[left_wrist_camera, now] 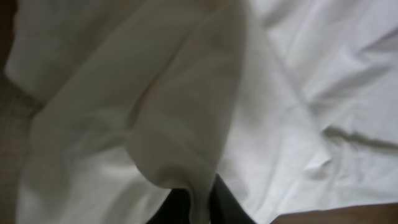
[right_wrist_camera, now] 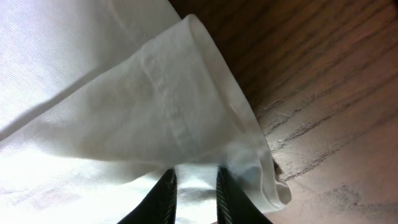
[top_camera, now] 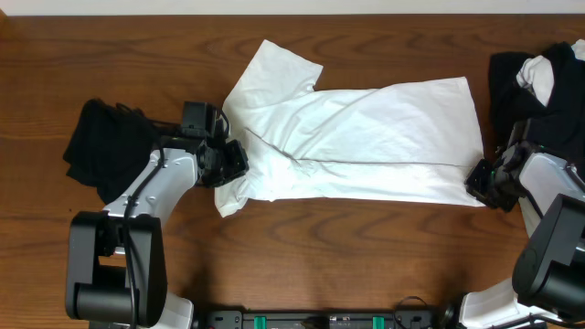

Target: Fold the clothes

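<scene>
The white T-shirt (top_camera: 366,137) lies across the middle of the table, folded lengthwise, with one sleeve pointing to the back left. My left gripper (top_camera: 228,163) is at its left end. In the left wrist view the gripper (left_wrist_camera: 198,205) is shut on a raised fold of the shirt (left_wrist_camera: 298,93). My right gripper (top_camera: 482,178) is at the shirt's front right corner. In the right wrist view its fingers (right_wrist_camera: 194,180) are closed on the hem corner of the shirt (right_wrist_camera: 93,93). No print shows on the shirt.
A black garment (top_camera: 101,146) lies bunched at the left, behind my left arm. A pile of black and white garments (top_camera: 539,82) sits at the back right. The wooden table (top_camera: 366,247) shows in front of the shirt.
</scene>
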